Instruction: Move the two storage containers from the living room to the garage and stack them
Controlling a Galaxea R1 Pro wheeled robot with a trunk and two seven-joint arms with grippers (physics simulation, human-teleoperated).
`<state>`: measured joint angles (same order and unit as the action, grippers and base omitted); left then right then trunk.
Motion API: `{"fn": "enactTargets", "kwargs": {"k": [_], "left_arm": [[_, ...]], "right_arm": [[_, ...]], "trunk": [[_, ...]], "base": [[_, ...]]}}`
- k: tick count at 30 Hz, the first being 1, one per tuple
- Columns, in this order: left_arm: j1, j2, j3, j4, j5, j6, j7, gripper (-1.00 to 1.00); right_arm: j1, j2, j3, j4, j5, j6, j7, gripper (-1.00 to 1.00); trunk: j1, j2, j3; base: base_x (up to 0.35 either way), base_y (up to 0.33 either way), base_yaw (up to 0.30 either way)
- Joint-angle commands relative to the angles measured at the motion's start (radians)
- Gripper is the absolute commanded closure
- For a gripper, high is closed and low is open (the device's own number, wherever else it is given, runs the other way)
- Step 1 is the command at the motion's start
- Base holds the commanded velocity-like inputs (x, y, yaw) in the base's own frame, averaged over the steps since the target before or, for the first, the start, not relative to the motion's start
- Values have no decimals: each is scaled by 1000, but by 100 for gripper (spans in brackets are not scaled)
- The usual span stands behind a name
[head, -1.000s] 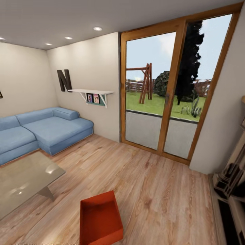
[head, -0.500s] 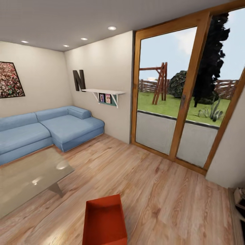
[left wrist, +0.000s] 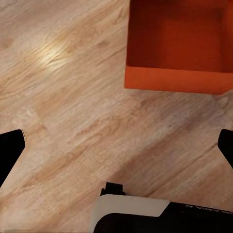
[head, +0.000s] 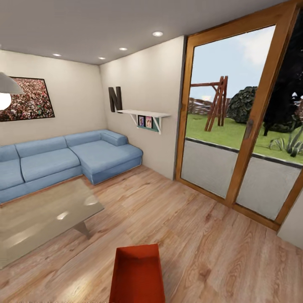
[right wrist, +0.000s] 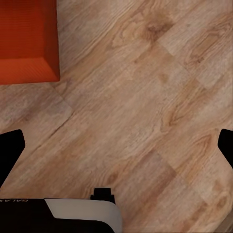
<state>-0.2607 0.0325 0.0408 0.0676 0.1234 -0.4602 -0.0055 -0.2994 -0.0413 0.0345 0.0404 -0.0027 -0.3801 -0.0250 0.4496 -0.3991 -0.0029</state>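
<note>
Home living room: sofa (head: 63,162), probably.

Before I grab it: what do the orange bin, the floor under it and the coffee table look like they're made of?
Storage container: probably plastic, with thin plain walls, uniform orange-red colour and a matte finish. Floor: light wood planks or wood-look laminate, with visible grain, knots and plank seams, and a soft sheen in the left wrist view. Coffee table: translucent glass top showing glossy light reflections.

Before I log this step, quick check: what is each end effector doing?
Left end effector: open, holding nothing, above the wood floor near the storage container.
Right end effector: open, holding nothing.
</note>
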Motion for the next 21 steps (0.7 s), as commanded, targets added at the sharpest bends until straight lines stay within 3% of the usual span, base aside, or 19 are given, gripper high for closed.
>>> {"fn": "enactTargets", "kwargs": {"k": [1, 21], "left_arm": [[-2, -1, 4, 5, 1, -7, -1, -100], [-2, -2, 4, 5, 1, -8, -1, -100]], "right_arm": [[-1, 0, 4, 4, 0, -6, -3, -100], [-1, 0, 3, 4, 0, -6, -3, -100]], "trunk": [[0, -1, 0], [0, -1, 0]], "base": [[2, -1, 251], [0, 0, 251]]}}
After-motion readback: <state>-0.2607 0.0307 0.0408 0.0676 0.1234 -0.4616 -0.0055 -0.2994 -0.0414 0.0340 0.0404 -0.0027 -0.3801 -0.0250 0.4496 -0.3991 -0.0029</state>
